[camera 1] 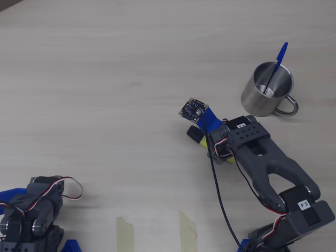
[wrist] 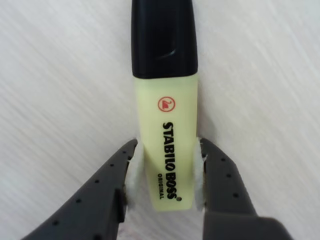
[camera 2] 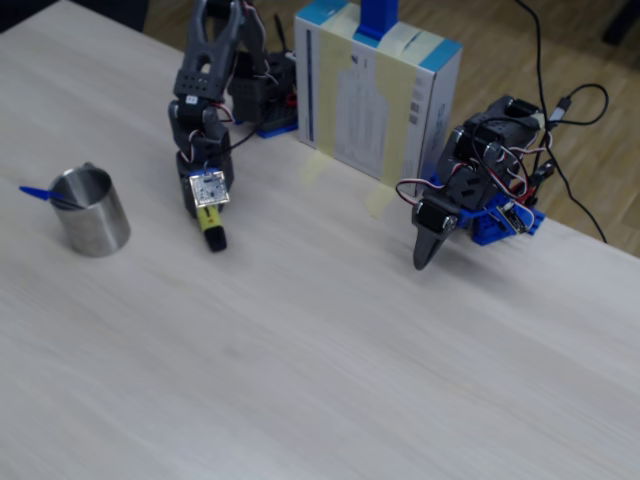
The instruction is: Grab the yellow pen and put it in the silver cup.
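gripper [wrist: 165,172]: jaws set either side of the yellow pen [wrist: 166,145], white pads touching or very nearly touching its flanks at the tail end; firm clamp not confirmed, so grip state cannot be told from the wrist view.
pen: lies flat on the table [camera 1: 105,79], black cap pointing away from the wrist camera, lettering up; mostly hidden under the arm in the overhead view.
grip advice: closure should be finished squarely on the flat sides; hold is near the tail, so cap-end droop is to be expected on lift.
silver cup [camera 1: 266,90]: upright, near the pen, up and to the right in the overhead view; handle on its lower right.
blue pen [camera 1: 277,65]: already in the cup, leaning; its shaft should be avoided on insertion.
second arm [camera 2: 470,205]: parked well apart.
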Robot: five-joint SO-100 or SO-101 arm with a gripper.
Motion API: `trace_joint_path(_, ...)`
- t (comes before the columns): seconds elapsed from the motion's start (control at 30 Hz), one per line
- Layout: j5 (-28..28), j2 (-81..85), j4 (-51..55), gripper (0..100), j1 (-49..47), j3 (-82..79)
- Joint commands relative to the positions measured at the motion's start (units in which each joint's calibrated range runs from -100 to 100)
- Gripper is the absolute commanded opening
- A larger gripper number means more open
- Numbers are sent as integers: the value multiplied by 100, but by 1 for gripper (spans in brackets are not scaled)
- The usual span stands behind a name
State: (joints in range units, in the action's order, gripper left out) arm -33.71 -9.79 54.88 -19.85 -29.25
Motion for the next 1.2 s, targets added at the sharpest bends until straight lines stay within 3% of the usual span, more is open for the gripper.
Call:
trace_joint_path(0.0,-28,327,42,13,-53,-80)
trace_joint_path(1.17,-23,2187,42,10,1,-152)
